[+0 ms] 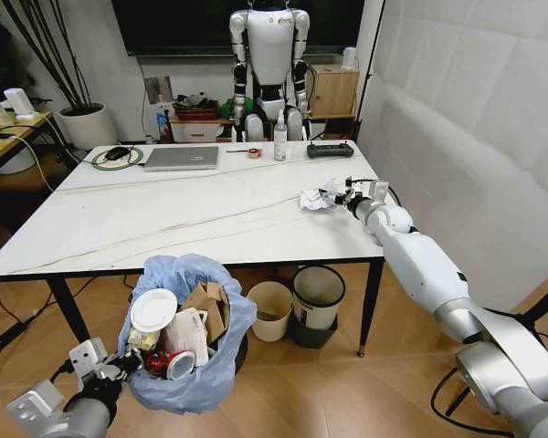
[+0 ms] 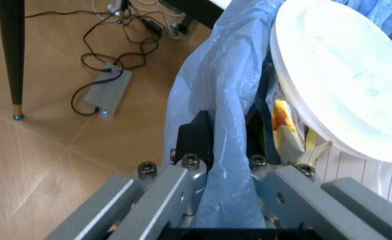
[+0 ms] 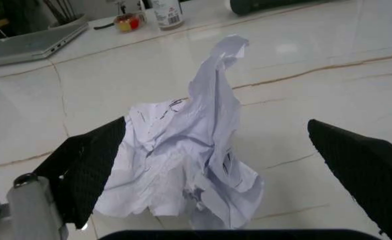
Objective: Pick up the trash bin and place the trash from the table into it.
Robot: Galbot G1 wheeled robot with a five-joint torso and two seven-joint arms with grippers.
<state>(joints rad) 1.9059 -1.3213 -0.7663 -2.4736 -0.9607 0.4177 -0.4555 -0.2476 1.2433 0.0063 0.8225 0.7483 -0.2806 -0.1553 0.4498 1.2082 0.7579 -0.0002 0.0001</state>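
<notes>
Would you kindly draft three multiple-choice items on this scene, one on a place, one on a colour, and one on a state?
1. Where does the crumpled white paper lie?
A. on the table
B. in the trash bin
C. on the floor

2. What colour is the bag lining the trash bin?
A. black
B. light blue
C. green

3. How is the right hand?
A. shut on the paper
B. shut, empty
C. open

Key:
1 A, it rests on the marble top near the right edge.
2 B, blue plastic bulges over the rim, which the left hand grips.
3 C, its fingers stand apart on either side of the paper.
</notes>
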